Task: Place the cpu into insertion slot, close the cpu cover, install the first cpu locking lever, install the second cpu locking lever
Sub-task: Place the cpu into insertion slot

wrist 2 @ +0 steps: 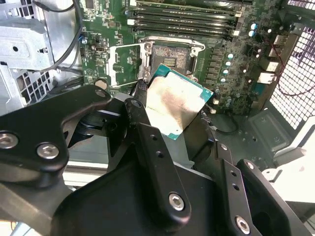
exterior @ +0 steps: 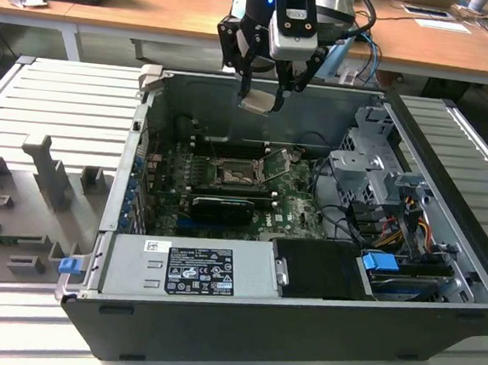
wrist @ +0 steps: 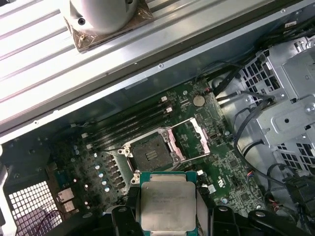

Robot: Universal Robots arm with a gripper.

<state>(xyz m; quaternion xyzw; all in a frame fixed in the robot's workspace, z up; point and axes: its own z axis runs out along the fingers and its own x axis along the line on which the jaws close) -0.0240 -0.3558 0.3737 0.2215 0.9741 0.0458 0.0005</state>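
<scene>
The gripper (exterior: pixel 261 99) is clamped on the cpu (wrist: pixel 167 199), holding it by its edges above the computer case (exterior: pixel 300 328), well clear of the bare insertion slot (wrist: pixel 150 150), whose cpu cover (wrist: pixel 189 137) stands swung open to admit it.

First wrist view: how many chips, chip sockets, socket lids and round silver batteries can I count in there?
Flat square silver-grey cpu: 1
Square black insertion slot: 1
Thin silvery metal cpu cover, flipped open: 1
Round silver coin battery: 1
Total: 4
</scene>
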